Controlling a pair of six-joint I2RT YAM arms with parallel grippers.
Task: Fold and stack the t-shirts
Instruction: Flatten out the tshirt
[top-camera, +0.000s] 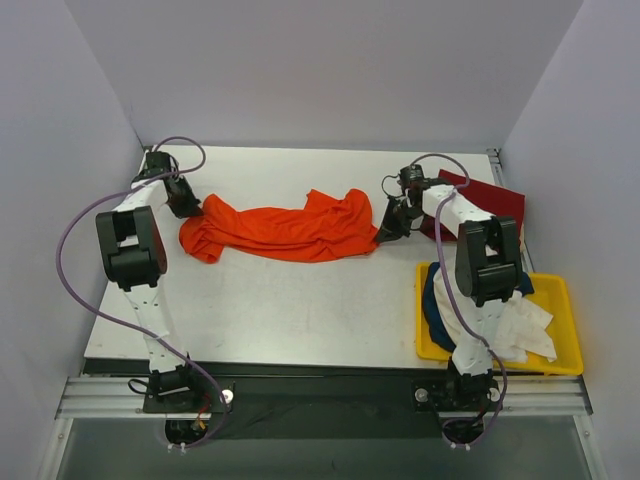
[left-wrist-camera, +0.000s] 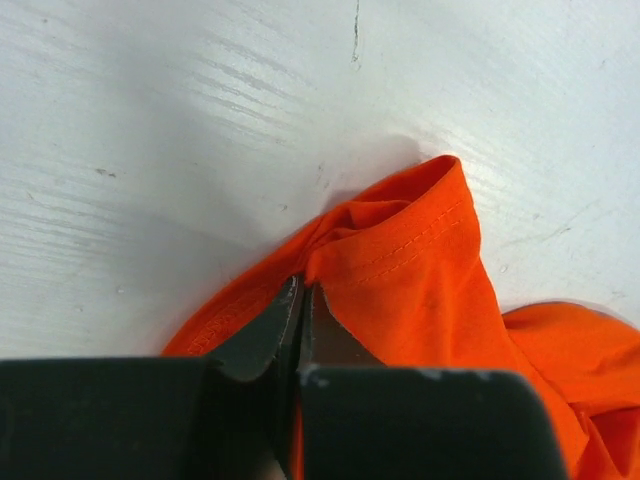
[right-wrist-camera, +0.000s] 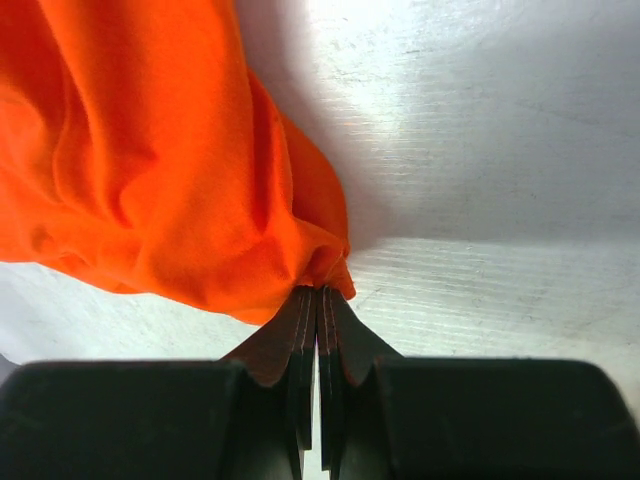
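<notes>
orange t-shirt bunched, stretched left-right across far half of table; left gripper at its left end, right gripper at right end; dark red t-shirt flat, far right corner; yellow bin near right, white t-shirt and navy t-shirt heaped inside

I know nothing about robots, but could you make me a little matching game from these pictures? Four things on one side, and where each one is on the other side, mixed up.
Things:
1. orange t-shirt
2. dark red t-shirt
3. yellow bin
4. white cloth

Places:
A. near right, next to the right arm
B. inside the bin, beside navy cloth
C. far right, lying flat on the table
D. mid-table, ends pinched by the left pincer and right pincer

Pairs: 1-D, 2-C, 3-A, 4-B.
</notes>
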